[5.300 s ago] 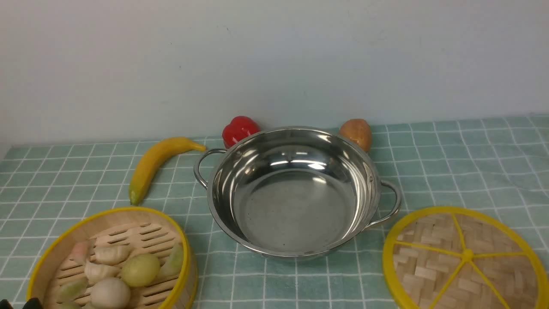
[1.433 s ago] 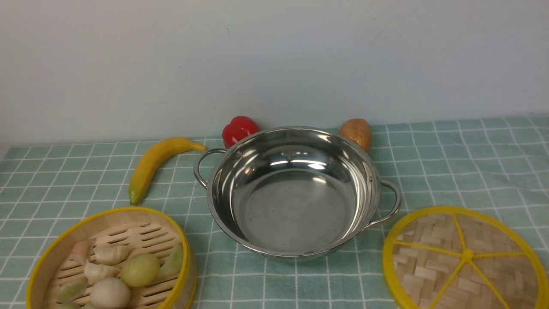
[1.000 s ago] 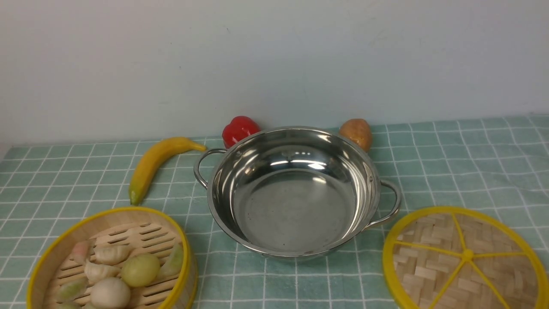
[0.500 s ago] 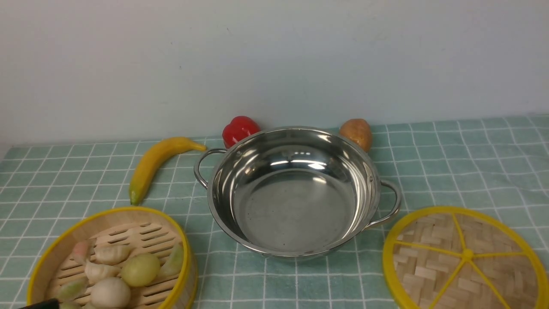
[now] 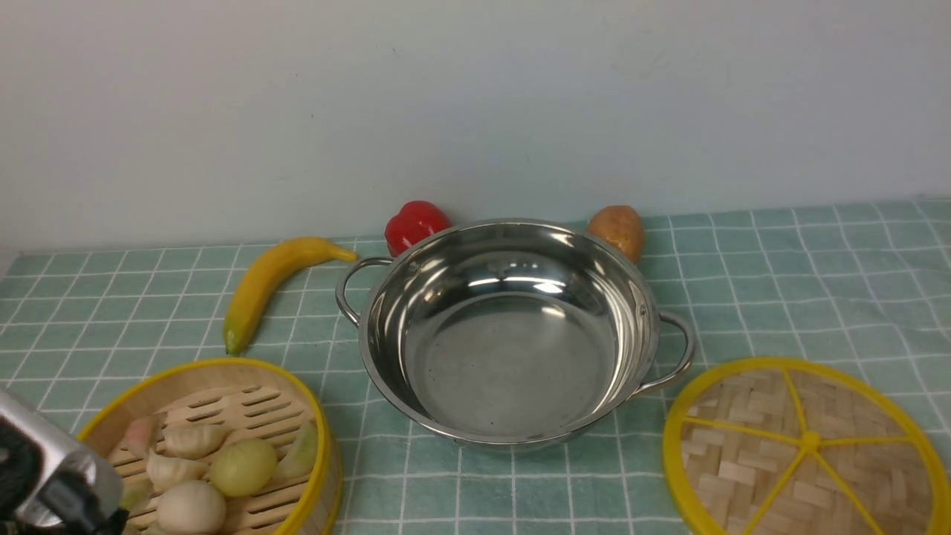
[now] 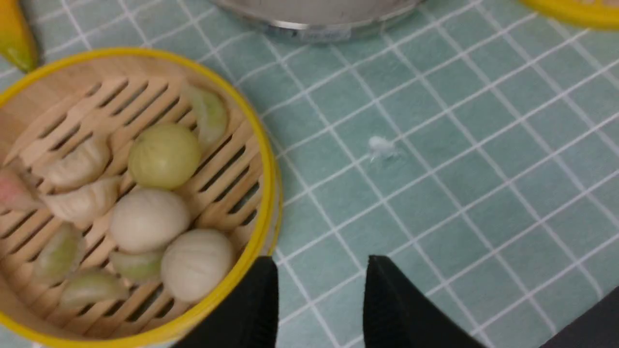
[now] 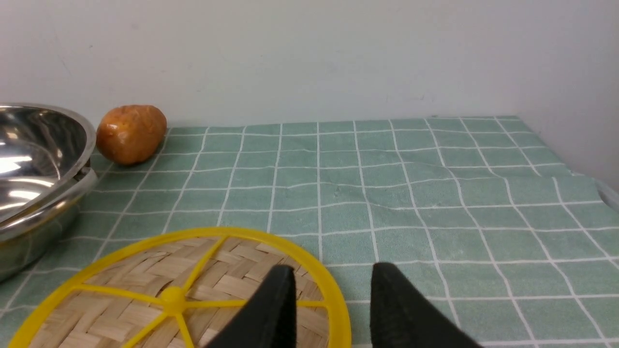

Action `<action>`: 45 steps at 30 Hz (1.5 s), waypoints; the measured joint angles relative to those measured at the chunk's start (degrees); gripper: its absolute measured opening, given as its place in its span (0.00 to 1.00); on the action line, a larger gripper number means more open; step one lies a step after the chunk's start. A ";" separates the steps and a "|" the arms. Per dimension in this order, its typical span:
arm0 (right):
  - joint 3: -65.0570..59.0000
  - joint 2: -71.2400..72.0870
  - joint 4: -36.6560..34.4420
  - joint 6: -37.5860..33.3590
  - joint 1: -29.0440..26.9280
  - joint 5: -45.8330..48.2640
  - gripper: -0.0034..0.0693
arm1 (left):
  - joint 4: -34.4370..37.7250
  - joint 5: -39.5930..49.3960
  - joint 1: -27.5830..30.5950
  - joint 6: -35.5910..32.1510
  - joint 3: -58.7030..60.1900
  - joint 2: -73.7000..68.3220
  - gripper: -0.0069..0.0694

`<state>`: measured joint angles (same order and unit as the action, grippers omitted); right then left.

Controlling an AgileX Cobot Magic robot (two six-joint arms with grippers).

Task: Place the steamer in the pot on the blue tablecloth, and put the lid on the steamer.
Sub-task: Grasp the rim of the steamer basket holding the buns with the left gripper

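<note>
Steamer (image 6: 269, 183) sits on the blue tablecloth (image 5: 780, 282) just beside your left gripper (image 6: 321, 263). In the left wrist view its yellow rim meets one black fingertip, but you cannot tell whether they touch. The jaws are parted, with only checked cloth between them. The front view gives you just the left arm (image 5: 52, 468), a silver block at the steamer's near edge.

Only the right wrist view shows your right gripper (image 7: 333, 268). Its jaws are spread and empty above the lid (image 7: 174, 295), at the rim, with one finger over the weave and the other over cloth.

Ahead of the left gripper, bare cloth runs to the pot (image 5: 446, 297), which is empty. Past the right gripper, cloth lies open to the wall.

The steamer has a slatted bamboo floor holding pale buns (image 6: 150, 220) and pleated dumplings. The pot is shiny steel with looped handles. The lid is flat woven strips under yellow spokes. A red pepper (image 5: 414, 223) and a potato (image 7: 130, 133) lie beyond the pot, a banana to its left.
</note>
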<state>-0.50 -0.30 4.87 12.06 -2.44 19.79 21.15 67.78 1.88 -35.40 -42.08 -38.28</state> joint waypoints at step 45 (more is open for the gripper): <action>0.00 0.00 0.14 0.00 0.00 -0.11 0.38 | -10.22 -19.12 -14.37 7.39 -1.65 -45.23 0.59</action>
<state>-0.50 -0.30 5.02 12.06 -2.44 19.68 10.93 48.66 -12.49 -28.01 -43.72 -83.50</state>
